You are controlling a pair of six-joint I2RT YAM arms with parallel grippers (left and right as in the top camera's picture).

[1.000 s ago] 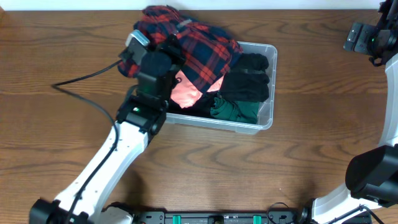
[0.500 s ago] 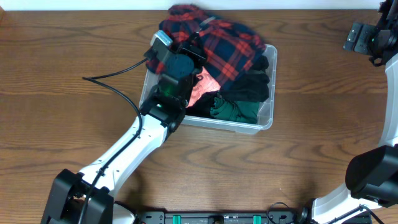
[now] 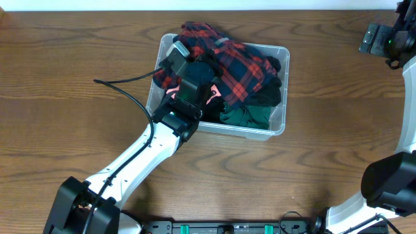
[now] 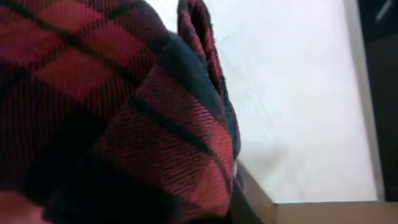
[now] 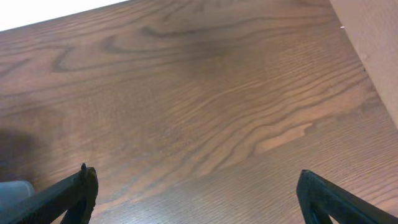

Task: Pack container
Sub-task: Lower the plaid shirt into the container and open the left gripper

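Observation:
The clear container (image 3: pixel 279 125) stands at the table's centre, holding a black garment (image 3: pixel 266 91), a green garment (image 3: pixel 247 117) and a pink one (image 3: pixel 170 83). A red plaid shirt (image 3: pixel 237 58) lies bunched over its far part. My left gripper (image 3: pixel 200 77) is over the container's left half, buried in the plaid shirt (image 4: pixel 124 112), which fills the left side of the left wrist view and hides the fingers. It appears shut on the shirt. My right gripper (image 5: pixel 196 193) is open and empty above bare wood. In the overhead view it sits at the far right corner (image 3: pixel 380 39).
The left arm's black cable (image 3: pixel 123 84) loops over the table left of the container. The table's far edge meets a white wall (image 4: pixel 298 93). The right arm's base (image 3: pixel 390 182) stands at the near edge, right of centre.
My left gripper has moved right and into the container, dragging the plaid shirt from over the container's left rim to over its inside. The right arm has not moved.

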